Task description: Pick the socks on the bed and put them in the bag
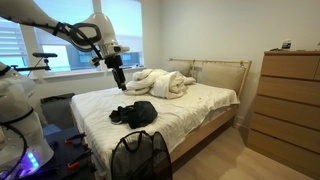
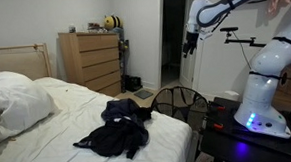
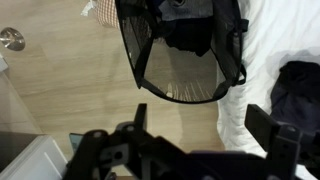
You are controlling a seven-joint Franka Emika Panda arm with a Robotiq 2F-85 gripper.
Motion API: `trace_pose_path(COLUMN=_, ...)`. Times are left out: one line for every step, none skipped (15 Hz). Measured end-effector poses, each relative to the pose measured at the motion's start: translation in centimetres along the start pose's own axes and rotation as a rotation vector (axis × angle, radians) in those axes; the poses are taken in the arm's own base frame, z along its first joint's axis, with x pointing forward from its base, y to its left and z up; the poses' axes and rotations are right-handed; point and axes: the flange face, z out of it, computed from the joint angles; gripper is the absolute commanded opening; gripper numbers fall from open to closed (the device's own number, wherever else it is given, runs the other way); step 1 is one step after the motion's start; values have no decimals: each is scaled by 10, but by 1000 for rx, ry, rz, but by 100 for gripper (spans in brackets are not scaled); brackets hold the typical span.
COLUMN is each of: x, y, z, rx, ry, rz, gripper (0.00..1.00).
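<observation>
Right now your gripper (image 3: 200,135) hangs high, jaws spread wide with nothing between them, roughly over the bag (image 3: 180,55) standing on the floor just beside the bed (image 1: 195,100). The socks (image 1: 134,113) lie as a dark heap on the bed near the bag, well below the tool and at the right edge of the wrist view. The heap shows no clear long axis, so you'd likely shift sideways over the bed before descending.
</observation>
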Motion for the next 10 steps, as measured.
trace_pose_path(x=1, y=-11, z=5, rx=9, ry=-17, rz=-45, gripper=100)
trace_pose_path(x=3, y=-23, z=11, rx=17, ry=-36, rz=-93, gripper=100)
trace_pose_path(x=4, y=-36, z=17, rx=24, ry=-55, rz=-142, gripper=100)
trace_pose_path(x=5, y=-49, z=24, rx=30, ry=-74, rz=-193, gripper=100)
trace_pose_path(x=5, y=-62, z=31, rx=37, ry=-92, rz=-247, gripper=100)
trace_pose_path(x=5, y=-75, z=38, rx=46, ry=-110, rz=-300, gripper=100)
trace_pose_path(x=5, y=-86, z=45, rx=57, ry=-126, rz=-352, gripper=100)
trace_pose_path(x=4, y=-95, z=51, rx=69, ry=-143, rz=-400, gripper=100)
trace_pose_path(x=3, y=-104, z=58, rx=81, ry=-160, rz=-447, gripper=100)
trace_pose_path(x=2, y=-112, z=66, rx=90, ry=-176, rz=-487, gripper=100)
